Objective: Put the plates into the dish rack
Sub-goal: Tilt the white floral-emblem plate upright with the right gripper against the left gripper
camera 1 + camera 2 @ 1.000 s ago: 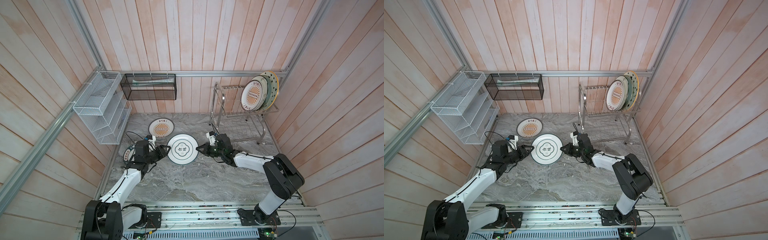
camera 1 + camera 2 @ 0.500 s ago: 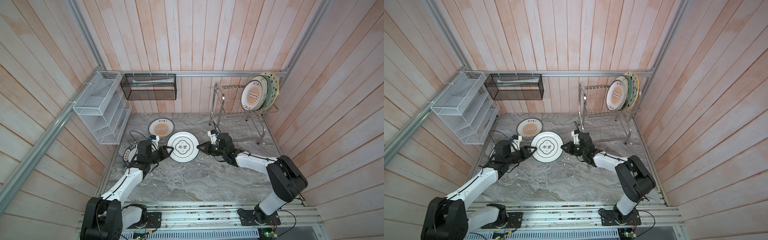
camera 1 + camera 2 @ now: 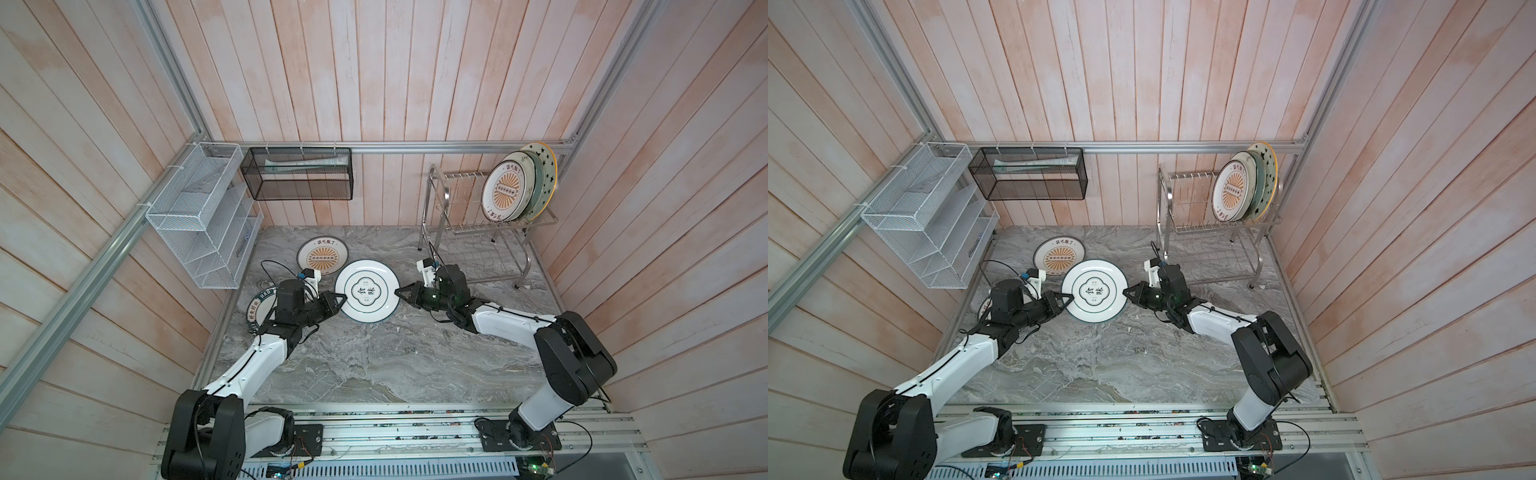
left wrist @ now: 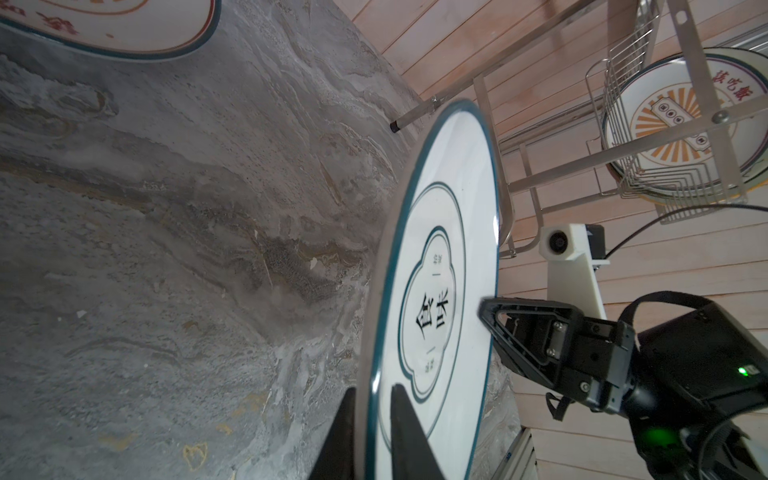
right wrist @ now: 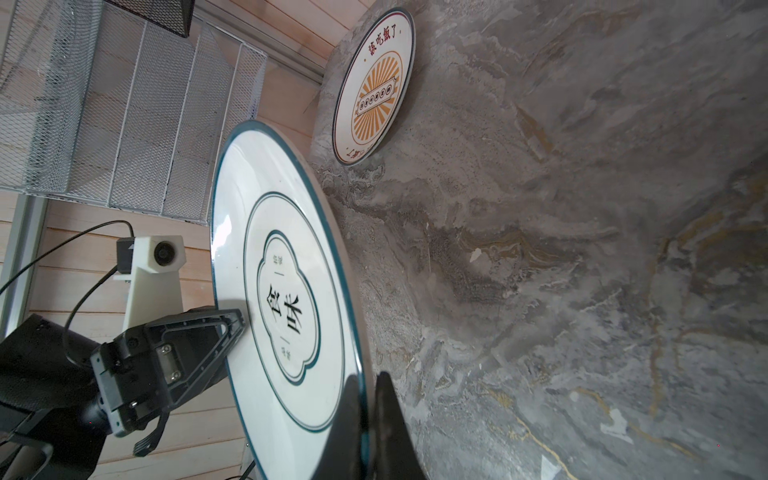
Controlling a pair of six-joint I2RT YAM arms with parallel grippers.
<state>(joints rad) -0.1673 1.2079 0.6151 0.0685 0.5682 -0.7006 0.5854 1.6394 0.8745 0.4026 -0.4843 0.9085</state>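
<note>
L gripper and R gripper meet mid-table. R is pinched onto the rim of the ringed plate, L is still closing on the opposite rim. Plate hangs btwn them, face up, off the marble table. L wrist view: fingers sit either side of the rim, not yet tight on it. R wrist view: R jaws nipped on the edge. Lettered plate lies flat under L arm, partly hidden. Further back, sunburst plate lies flat on table, just beside ringed plate. Far R corner: rack w/ 3 plates upright in top tier, 2nd sunburst in front, star plate rearmost.
</note>
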